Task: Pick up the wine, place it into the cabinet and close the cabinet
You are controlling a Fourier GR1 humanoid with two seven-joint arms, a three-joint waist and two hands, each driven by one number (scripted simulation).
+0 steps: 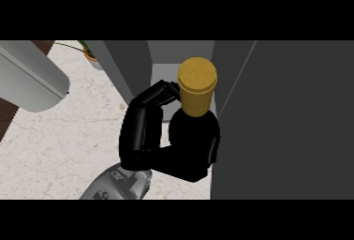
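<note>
The wine bottle (196, 126) is black with a tall gold cap and stands upright in the middle of the head view. My left hand (142, 140) is shut on it, with the palm low on the body and the fingers (158, 96) reaching up beside the neck. The bottle is at the narrow opening of the dark grey cabinet (163, 72), between its left panel (128, 65) and the wide open door (283, 117) on the right. The bottle's base is hidden by my hand. My right hand does not show.
A pale marble counter (62, 150) spreads to the left. A potted plant (90, 55) stands at the back beside the cabinet. A light grey rounded cylinder (31, 79) juts in from the upper left.
</note>
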